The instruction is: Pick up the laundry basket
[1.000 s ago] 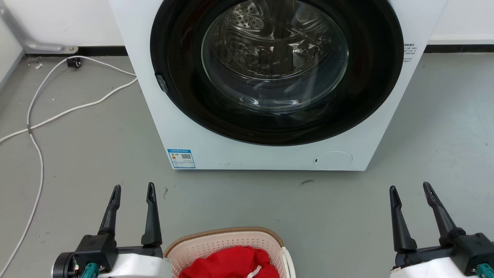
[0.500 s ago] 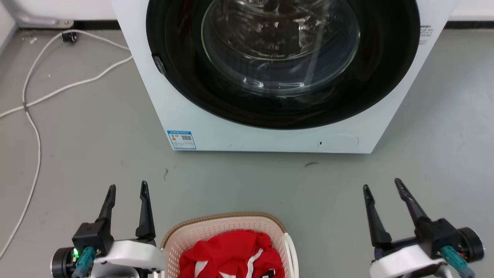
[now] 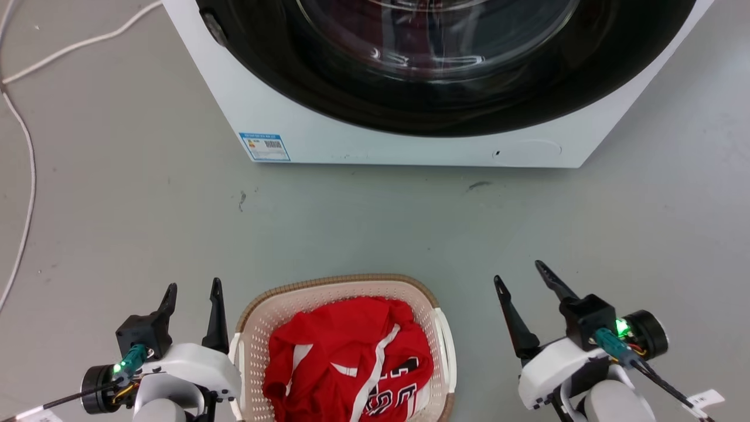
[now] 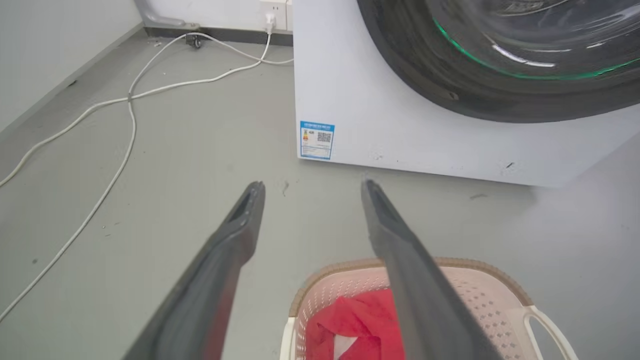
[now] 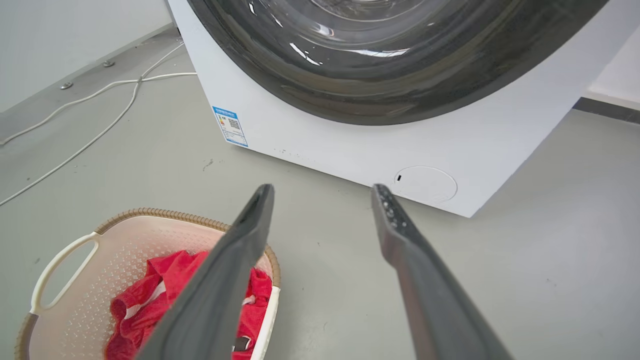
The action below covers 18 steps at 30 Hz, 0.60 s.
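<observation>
The laundry basket sits on the grey floor, low in the middle of the head view, between the two grippers and in front of the washing machine, well apart from it. Inside it lies a red shirt with white stripes and dark letters — all bunched up, and it fills most of the basket. The basket is pale pink with lots of little holes in its walls. It has round corners, a brown rim that looks woven, and a white handle on each side.

The left gripper is just beside the basket's left side. Its two dark fingers are apart with nothing between them. The right gripper is further off on the right side, and its fingers are spread too and hold nothing.

The left wrist view shows a white cable that runs over the floor to a plug in the wall — the head view has just a bit of that cable. It also shows a thin green line of light on the machine's dark door ring. The right wrist view shows the basket's far handle as an open loop, and a round flap low on the machine's front. A blue sticker is on the machine's lower left corner.
</observation>
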Motion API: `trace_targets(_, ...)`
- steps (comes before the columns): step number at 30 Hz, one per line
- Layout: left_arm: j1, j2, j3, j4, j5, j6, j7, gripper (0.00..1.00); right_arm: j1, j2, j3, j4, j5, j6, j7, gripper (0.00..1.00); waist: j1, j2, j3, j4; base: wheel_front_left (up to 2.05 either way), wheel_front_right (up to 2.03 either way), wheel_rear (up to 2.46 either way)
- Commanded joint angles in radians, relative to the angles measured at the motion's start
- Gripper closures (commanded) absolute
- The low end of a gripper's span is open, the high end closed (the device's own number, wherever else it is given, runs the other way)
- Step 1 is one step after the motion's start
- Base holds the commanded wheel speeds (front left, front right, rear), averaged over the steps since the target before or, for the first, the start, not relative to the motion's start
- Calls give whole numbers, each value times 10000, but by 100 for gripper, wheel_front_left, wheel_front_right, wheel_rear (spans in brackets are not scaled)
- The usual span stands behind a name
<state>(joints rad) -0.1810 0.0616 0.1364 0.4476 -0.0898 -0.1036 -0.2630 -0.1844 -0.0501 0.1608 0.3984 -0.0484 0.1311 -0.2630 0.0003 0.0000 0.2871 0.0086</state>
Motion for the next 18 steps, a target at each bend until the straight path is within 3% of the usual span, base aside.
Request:
trace_targets(1, -486, 116, 70, 731, 65, -84, -28, 0, -603, -2, 300, 785, 36, -7, -27, 0, -3, 0, 532, 28, 0, 0, 0)
trace_targets(18, -2511, 412, -109, 4018, 24, -242, -28, 0, -3093, -2, 1530, 4139, 12, -7, -26, 0, -3, 0, 2571, 367, 0, 0, 0)
